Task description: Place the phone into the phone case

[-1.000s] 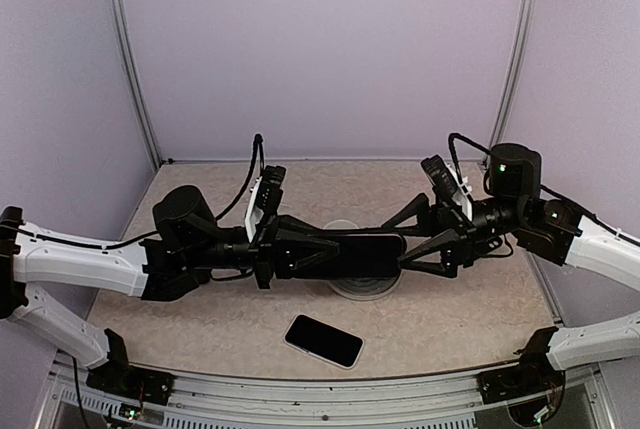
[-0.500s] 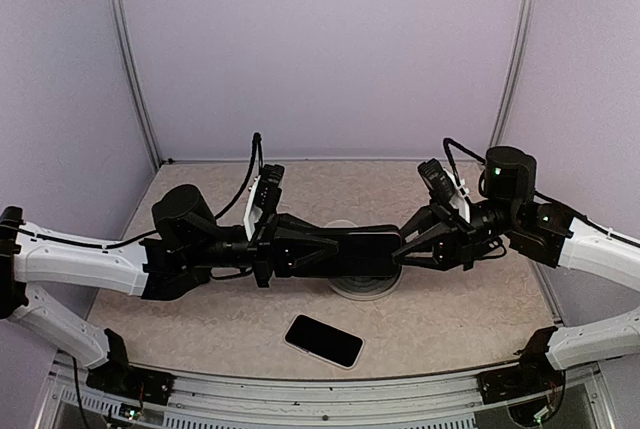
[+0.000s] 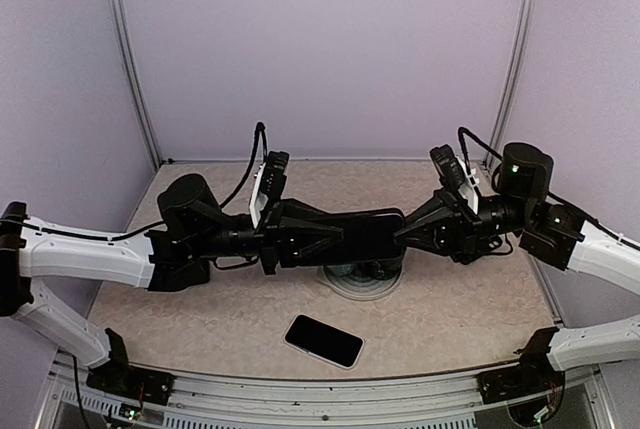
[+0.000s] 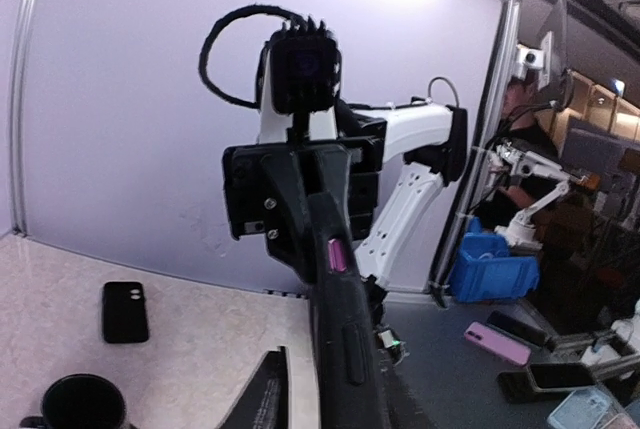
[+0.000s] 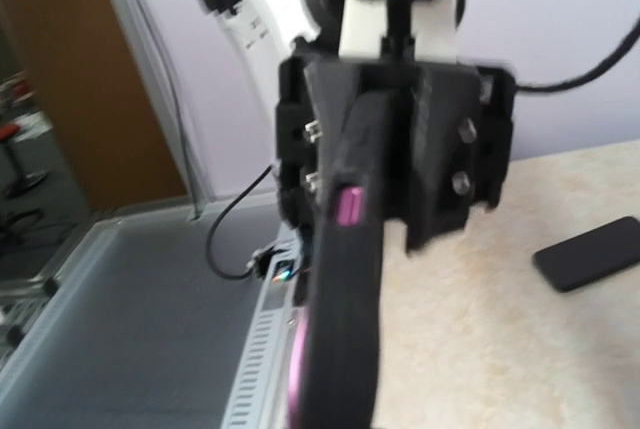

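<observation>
Top external view: nearest, below and short of both grippers, a glossy black rectangular phone point(image 3: 323, 340) lies flat on the speckled beige stone-look tabletop point(image 3: 450, 319). Above a round white disc point(image 3: 362, 287), the right gripper point(image 3: 400, 232) is clamped on one end of a matte black slab-shaped phone case point(image 3: 370, 235) with a pink side button. The left gripper point(image 3: 338, 237) straddles the other end, its pinch unclear. Beyond them, smooth lilac walls point(image 3: 330, 49) rise between slim metal corner posts point(image 3: 133, 69).
</observation>
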`<control>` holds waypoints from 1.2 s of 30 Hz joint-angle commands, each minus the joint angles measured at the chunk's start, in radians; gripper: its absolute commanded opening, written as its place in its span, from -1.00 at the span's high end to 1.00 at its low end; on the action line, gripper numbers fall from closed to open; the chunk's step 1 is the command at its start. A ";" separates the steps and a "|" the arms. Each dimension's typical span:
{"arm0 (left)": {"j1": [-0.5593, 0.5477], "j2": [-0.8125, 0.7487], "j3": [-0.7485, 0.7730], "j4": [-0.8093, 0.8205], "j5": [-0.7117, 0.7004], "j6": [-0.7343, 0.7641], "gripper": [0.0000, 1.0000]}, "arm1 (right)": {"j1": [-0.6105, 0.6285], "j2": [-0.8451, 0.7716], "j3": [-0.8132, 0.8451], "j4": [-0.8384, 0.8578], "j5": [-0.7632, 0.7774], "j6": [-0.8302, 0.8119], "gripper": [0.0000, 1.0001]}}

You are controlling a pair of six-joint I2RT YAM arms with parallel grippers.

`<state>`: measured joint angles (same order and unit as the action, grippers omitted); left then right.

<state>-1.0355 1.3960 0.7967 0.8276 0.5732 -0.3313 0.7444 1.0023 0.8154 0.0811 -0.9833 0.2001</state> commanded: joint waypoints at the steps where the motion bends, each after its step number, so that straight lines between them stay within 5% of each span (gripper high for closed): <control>1: -0.032 0.036 0.049 -0.036 -0.071 0.021 0.17 | 0.035 -0.033 -0.018 0.083 0.262 0.016 1.00; 4: -0.034 0.032 0.053 -0.067 -0.095 0.035 0.03 | 0.035 -0.065 -0.041 0.124 0.323 0.046 1.00; 8: -0.037 0.056 0.072 -0.071 -0.070 0.017 0.31 | 0.035 -0.056 -0.038 0.137 0.314 0.062 1.00; 10: -0.043 0.068 0.077 -0.061 -0.053 0.014 0.04 | 0.034 -0.047 -0.031 0.112 0.338 0.058 1.00; 12: -0.049 0.076 0.080 -0.050 -0.050 0.016 -0.02 | 0.036 -0.045 -0.025 0.095 0.389 0.057 1.00; 13: -0.049 0.080 0.081 -0.049 -0.047 0.025 0.27 | 0.035 -0.045 -0.023 0.091 0.407 0.053 1.00; 14: -0.050 0.086 0.085 -0.052 -0.046 0.029 0.84 | 0.034 -0.044 -0.020 0.087 0.406 0.044 1.00; 15: -0.049 0.091 0.089 -0.063 -0.062 0.026 1.00 | 0.034 -0.041 -0.017 0.086 0.395 0.038 1.00; 21: -0.045 0.068 0.057 -0.033 -0.084 0.034 1.00 | 0.034 -0.022 0.003 0.034 0.229 -0.043 1.00; 22: -0.045 0.061 0.049 -0.021 -0.085 0.036 1.00 | 0.034 -0.022 0.004 0.034 0.187 -0.057 0.73; 26: -0.048 0.026 0.013 0.038 -0.062 0.044 1.00 | 0.033 -0.026 0.004 -0.010 0.118 -0.113 -0.83; 27: -0.050 0.021 0.011 0.042 -0.053 0.047 1.00 | 0.030 -0.022 0.004 -0.016 0.120 -0.116 -0.96; 30: -0.052 0.007 0.002 0.048 -0.044 0.050 1.00 | 0.014 0.005 0.011 -0.065 0.103 -0.127 -0.96; 32: -0.052 -0.001 -0.006 0.053 -0.052 0.056 1.00 | 0.013 0.022 0.014 -0.075 0.075 -0.138 -0.75; 36: -0.052 -0.016 -0.014 0.046 -0.083 0.067 1.00 | 0.013 -0.008 -0.024 -0.056 0.088 -0.117 0.30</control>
<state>-1.0874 1.4269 0.7860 0.7963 0.5140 -0.2871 0.7628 1.0180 0.8028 0.0322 -0.8764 0.0788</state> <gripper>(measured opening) 0.113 0.610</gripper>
